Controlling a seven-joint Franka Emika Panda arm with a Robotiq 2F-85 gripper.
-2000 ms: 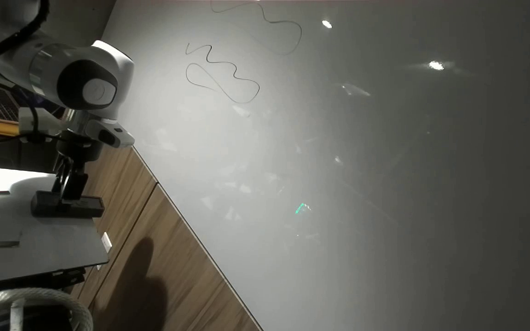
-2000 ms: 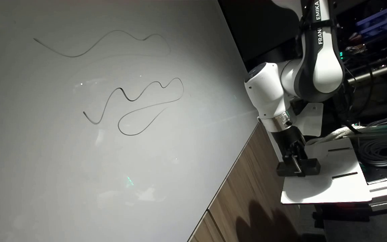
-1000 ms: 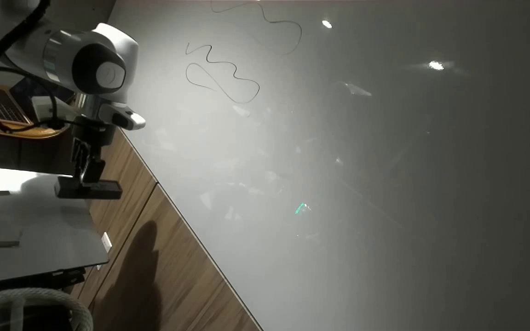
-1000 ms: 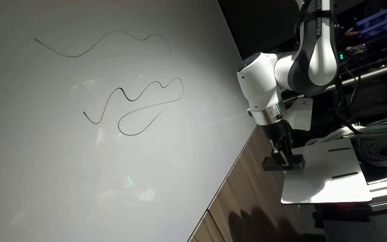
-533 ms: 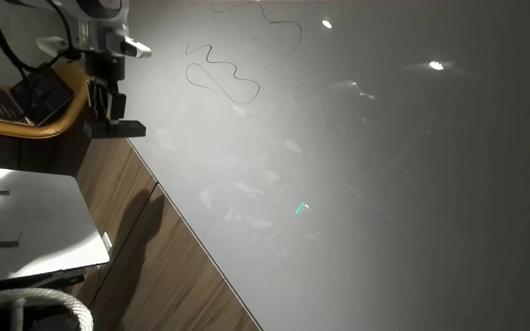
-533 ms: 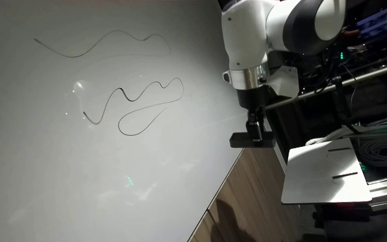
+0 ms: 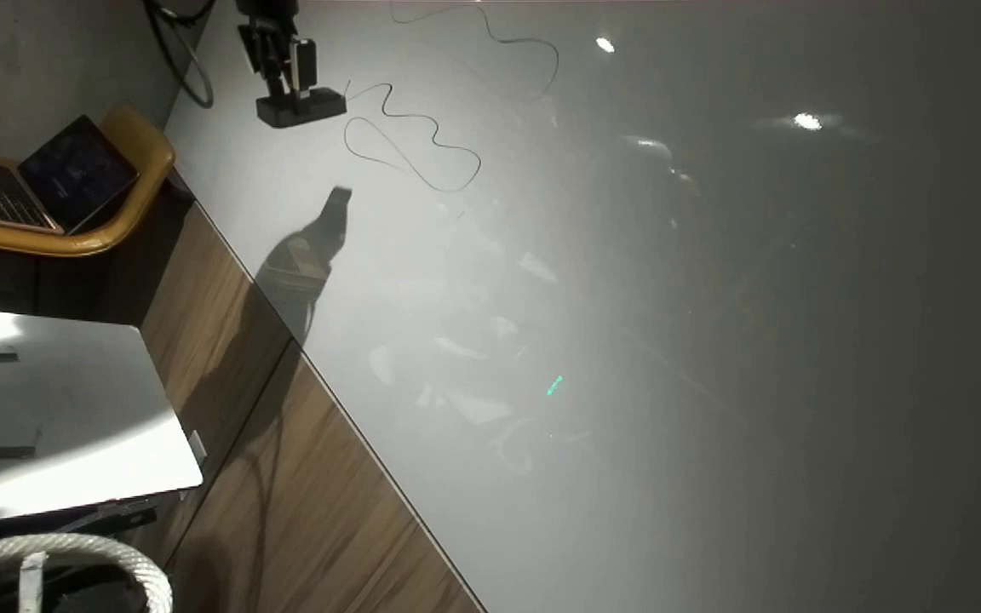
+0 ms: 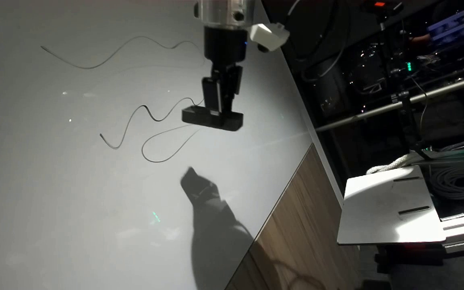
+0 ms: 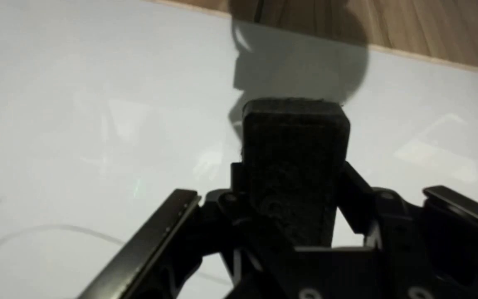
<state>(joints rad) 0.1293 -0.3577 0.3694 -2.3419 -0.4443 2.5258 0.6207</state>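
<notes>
I recorded the gripper (image 9: pixel 292 178) clamped on a dark block (image 9: pixel 295 141), held clear of the glossy white board (image 8: pixel 75 201). Since the earlier frames, both had moved from by the metal plate (image 8: pixel 377 205) toward the board's wavy black lines (image 8: pixel 157 120). A yellow chair (image 7: pixel 65 245) bore an open laptop (image 7: pixel 73 179).

no legible text, labels, numbers or signs

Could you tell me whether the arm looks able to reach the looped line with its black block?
Probably yes: the block in its jaws appears close to the looped line, with nothing visible between them, though its separate shadow suggests a gap to the white surface.
</notes>
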